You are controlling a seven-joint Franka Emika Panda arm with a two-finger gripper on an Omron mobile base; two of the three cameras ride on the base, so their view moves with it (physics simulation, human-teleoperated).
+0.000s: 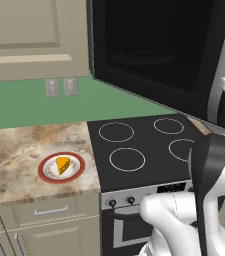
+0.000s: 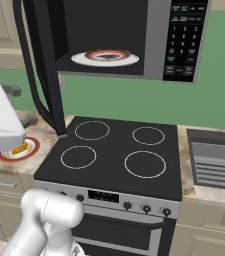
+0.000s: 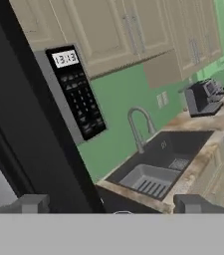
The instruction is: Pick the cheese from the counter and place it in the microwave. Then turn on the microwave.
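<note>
The cheese (image 1: pixel 63 164), a small orange wedge, lies on a white plate with a red rim (image 1: pixel 48 172) on the marbled counter (image 1: pixel 14 145), left of the stove. In the right base view the cheese (image 2: pixel 18 149) peeks out beside my white arm. The black microwave (image 2: pixel 156 40) hangs above the stove with its door (image 2: pixel 41 65) swung open to the left. Inside it rests another red-rimmed plate (image 2: pixel 106 56). My gripper (image 3: pixel 113 205) is open and holds nothing; it faces the microwave's button panel (image 3: pixel 77 94), high up and far from the cheese.
The black stovetop (image 1: pixel 144 145) with white rings lies under the microwave. A sink (image 2: pixel 215 159) with a faucet (image 3: pixel 139 127) sits to the right of the stove, and a coffee machine stands farther along the counter. Beige cabinets hang above.
</note>
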